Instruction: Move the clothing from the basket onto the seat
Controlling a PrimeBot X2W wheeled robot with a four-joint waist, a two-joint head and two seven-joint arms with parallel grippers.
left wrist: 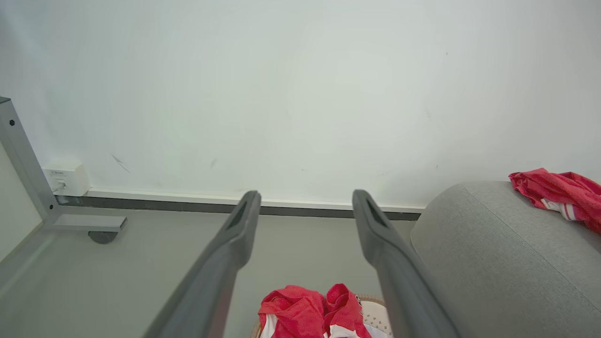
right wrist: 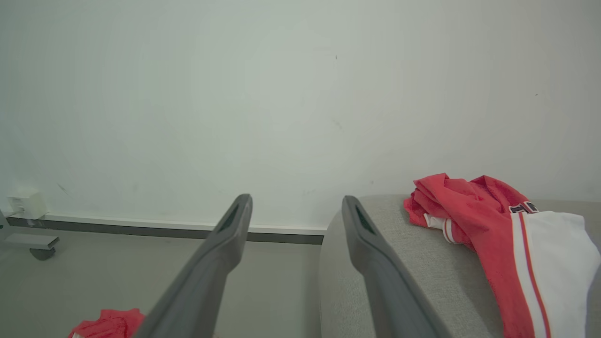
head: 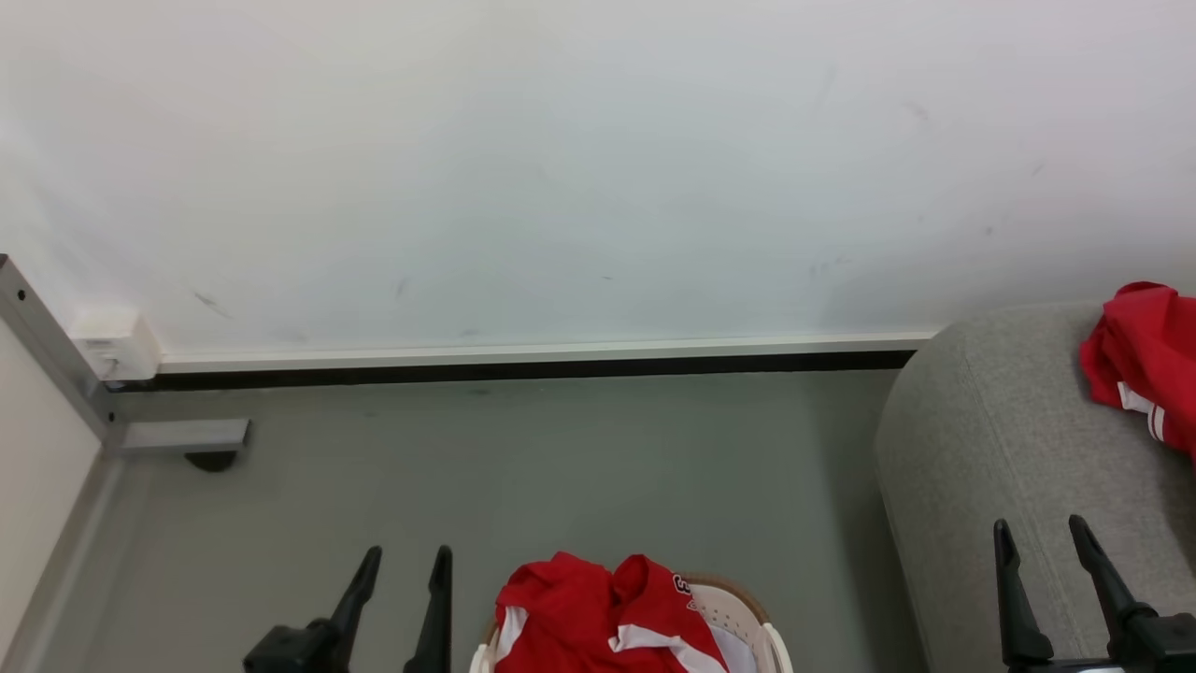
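- Clothing lies in two places. One red sports garment (head: 579, 608) is heaped in the laundry basket (head: 743, 598) at the bottom edge of the head view. A second red-and-white garment (head: 1145, 360) is already on the grey sofa (head: 981, 439).
- The left gripper (head: 407, 558) hangs just beside the basket, on its left, jaws wide and empty. The right gripper (head: 1039, 525) sits in front of the sofa's rounded end, its jaws equally wide and holding nothing.
- We see little of the basket, so we judge that a reach down could land on its rim or wall instead of the fabric.
- The heap rises above the rim. A shallow pinch may catch one fold only, and the rest could drag over the edge and tip the light basket.
- A pale sheet (head: 740, 654) seems to lie under the red cloth. A deep bite could lift it as well.
- The sofa's end curves away, so a release near that edge may let the soft fabric slide to the floor (head: 561, 467).
- We cannot tell whether more garments lie underneath.
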